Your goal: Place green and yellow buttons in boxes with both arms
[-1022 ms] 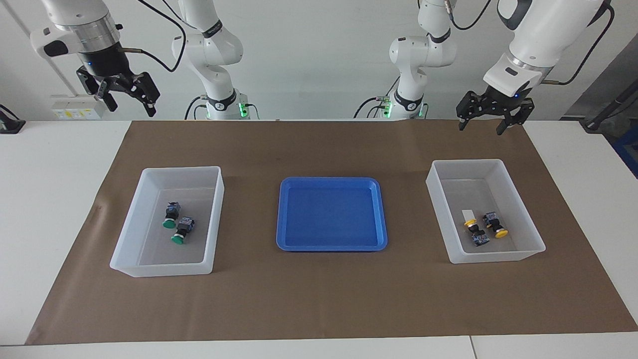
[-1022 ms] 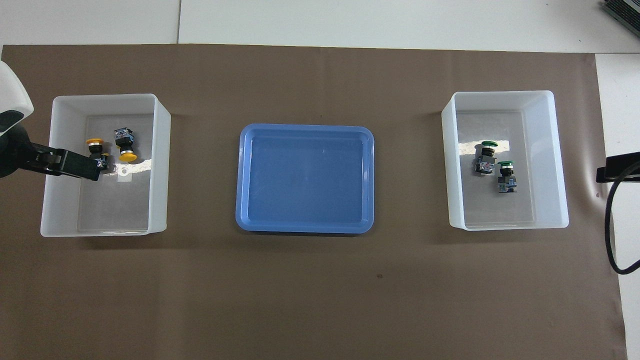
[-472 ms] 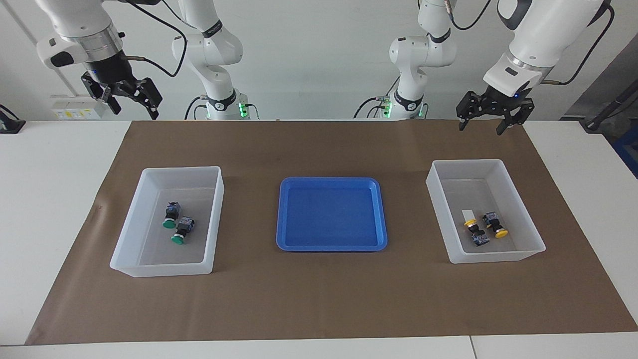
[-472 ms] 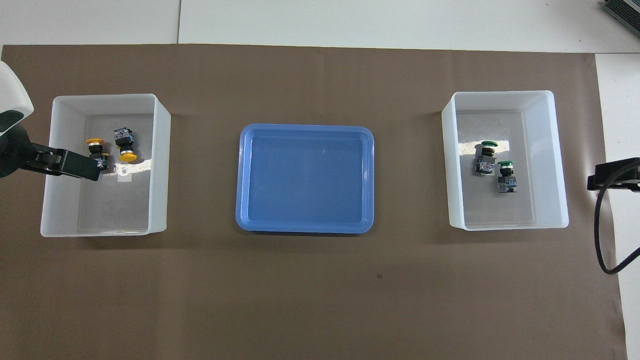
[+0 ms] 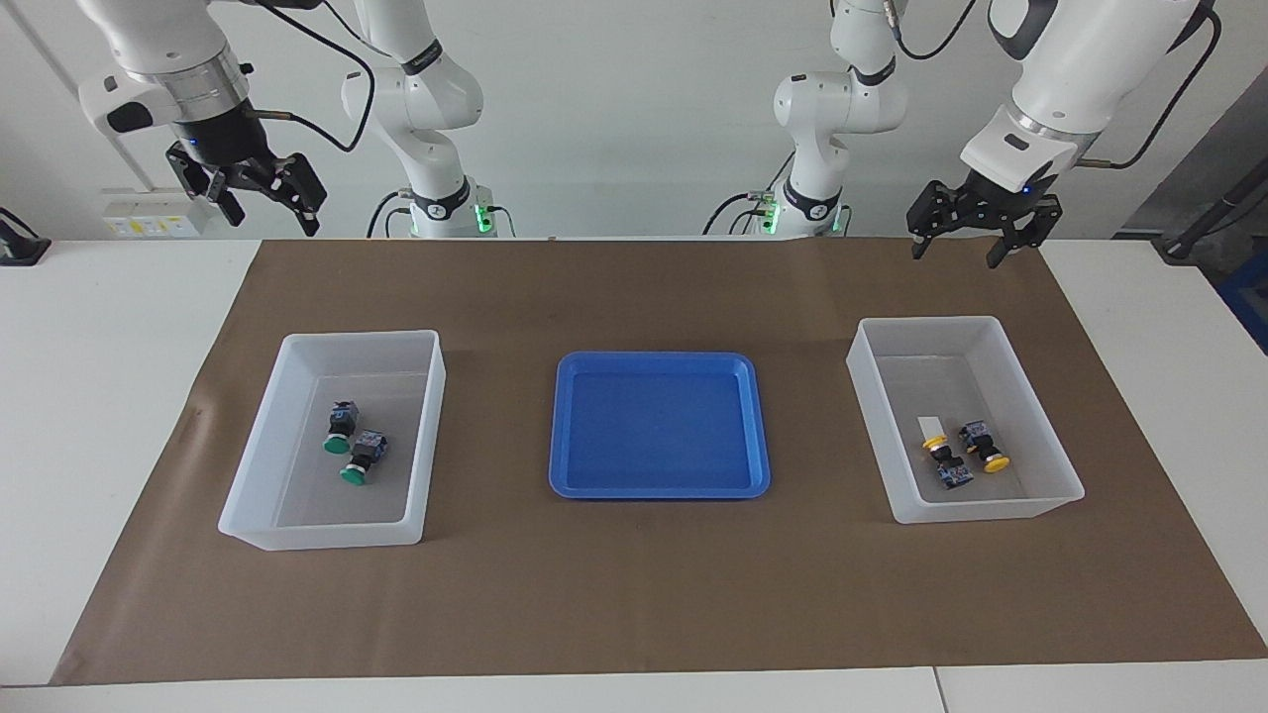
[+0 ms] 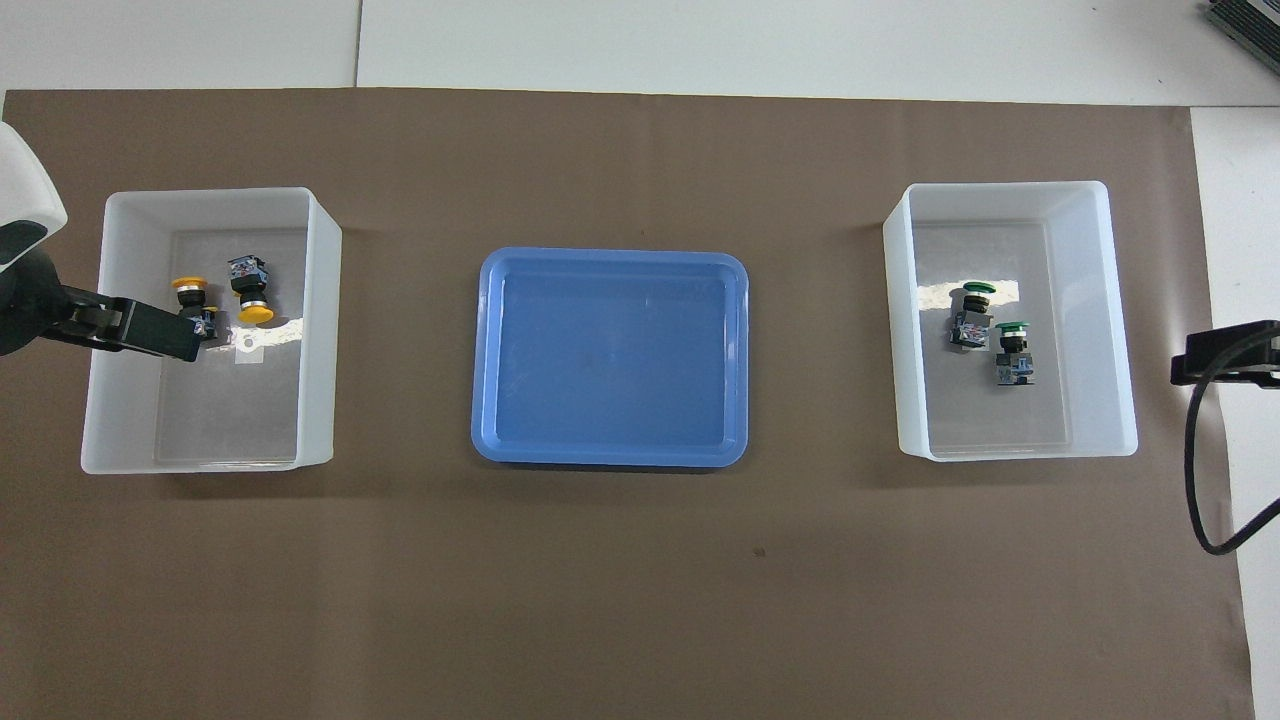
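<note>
- The two green buttons (image 5: 349, 446) lie on their sides, touching or nearly so, on the floor of the box (image 5: 297, 535) toward the right arm's end of the surface; the sorting by colour looks done on this side
- The two yellow buttons (image 5: 966, 453) lie in the other box (image 5: 991, 510) toward the left arm's end, just beside a small white label (image 5: 932, 427); one colour per box, so nothing seems left to carry
- The blue tray (image 5: 659, 361) sits between the boxes with nothing in it; it reads as the spot the buttons were picked from
- The right gripper (image 5: 260, 195) hangs high at its own end of the brown mat (image 5: 634, 594), jaws spread and holding nothing; raised clear, I judge, to keep away from the box walls
- The left gripper (image 5: 973, 238) hangs likewise over the mat near its own box, jaws released and bare; both arms appear to wait
</note>
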Robot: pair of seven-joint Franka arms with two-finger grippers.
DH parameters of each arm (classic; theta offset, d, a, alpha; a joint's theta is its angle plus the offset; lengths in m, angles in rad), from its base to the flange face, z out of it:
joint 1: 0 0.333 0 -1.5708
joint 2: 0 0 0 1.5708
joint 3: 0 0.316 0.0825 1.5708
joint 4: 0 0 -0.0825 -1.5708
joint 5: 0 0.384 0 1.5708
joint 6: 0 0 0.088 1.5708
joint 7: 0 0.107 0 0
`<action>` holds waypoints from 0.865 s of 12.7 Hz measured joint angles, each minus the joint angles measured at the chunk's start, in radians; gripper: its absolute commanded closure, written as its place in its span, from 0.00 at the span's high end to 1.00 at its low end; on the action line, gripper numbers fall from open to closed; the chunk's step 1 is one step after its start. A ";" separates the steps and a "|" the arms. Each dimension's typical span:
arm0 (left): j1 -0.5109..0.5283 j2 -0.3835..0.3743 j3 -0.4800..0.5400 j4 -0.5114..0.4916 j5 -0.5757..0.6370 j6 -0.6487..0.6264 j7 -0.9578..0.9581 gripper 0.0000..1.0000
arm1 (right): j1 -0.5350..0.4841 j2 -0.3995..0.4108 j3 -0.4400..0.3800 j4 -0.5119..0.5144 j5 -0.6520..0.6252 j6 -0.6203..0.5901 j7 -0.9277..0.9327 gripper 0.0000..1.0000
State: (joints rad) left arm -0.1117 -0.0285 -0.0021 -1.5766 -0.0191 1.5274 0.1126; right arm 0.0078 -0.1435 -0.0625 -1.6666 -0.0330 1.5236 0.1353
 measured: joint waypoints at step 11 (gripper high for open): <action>0.000 0.000 0.000 0.000 0.000 0.000 0.000 1.00 | -0.001 0.075 0.002 0.098 0.000 -0.048 0.000 1.00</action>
State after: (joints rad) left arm -0.1117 -0.0285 -0.0021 -1.5766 -0.0191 1.5271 0.1125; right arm 0.0065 -0.0685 -0.0601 -1.5683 -0.0327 1.4752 0.1353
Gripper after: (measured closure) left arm 0.000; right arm 0.000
